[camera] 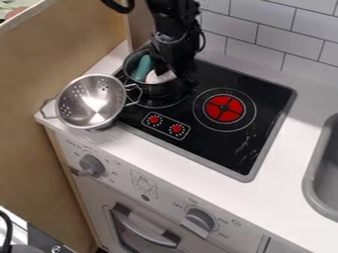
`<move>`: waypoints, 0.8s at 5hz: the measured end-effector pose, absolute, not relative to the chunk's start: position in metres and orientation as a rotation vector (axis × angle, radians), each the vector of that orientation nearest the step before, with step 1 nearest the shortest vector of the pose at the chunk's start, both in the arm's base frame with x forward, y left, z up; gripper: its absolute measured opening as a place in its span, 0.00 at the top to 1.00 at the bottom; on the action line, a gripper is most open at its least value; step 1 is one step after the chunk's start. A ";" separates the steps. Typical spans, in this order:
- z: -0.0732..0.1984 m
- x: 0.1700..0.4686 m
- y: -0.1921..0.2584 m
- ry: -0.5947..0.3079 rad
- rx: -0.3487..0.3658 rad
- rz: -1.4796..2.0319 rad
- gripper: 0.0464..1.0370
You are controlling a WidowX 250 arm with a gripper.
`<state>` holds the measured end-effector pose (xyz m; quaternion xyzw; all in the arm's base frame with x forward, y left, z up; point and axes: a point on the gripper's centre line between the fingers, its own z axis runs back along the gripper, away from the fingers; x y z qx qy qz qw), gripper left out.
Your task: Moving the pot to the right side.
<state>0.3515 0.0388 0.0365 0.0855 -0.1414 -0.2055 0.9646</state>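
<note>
Spans the scene as a toy kitchen counter, with a black cooktop set into the top. Comes in from the top edge as a black arm, hanging steeply down over the cooktop's back left part. Ends low in a black gripper, right at the pot's right side, partly hiding the rim. Jaws spread, pressed together or pinching: cannot tell. Sits at the front left corner as a perforated metal colander, bowl opening upward, just beside the pot. Stands on the back left of the cooktop as the dark pot. Inside the pot: a teal item at left, a whitish item beside.
</note>
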 end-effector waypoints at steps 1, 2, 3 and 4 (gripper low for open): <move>0.036 0.345 0.033 -0.249 0.173 -0.395 0.04; 0.037 0.337 0.024 -0.223 0.170 -0.368 0.04; 0.037 0.331 0.019 -0.209 0.166 -0.349 0.04; 0.034 0.329 0.013 -0.213 0.172 -0.345 0.04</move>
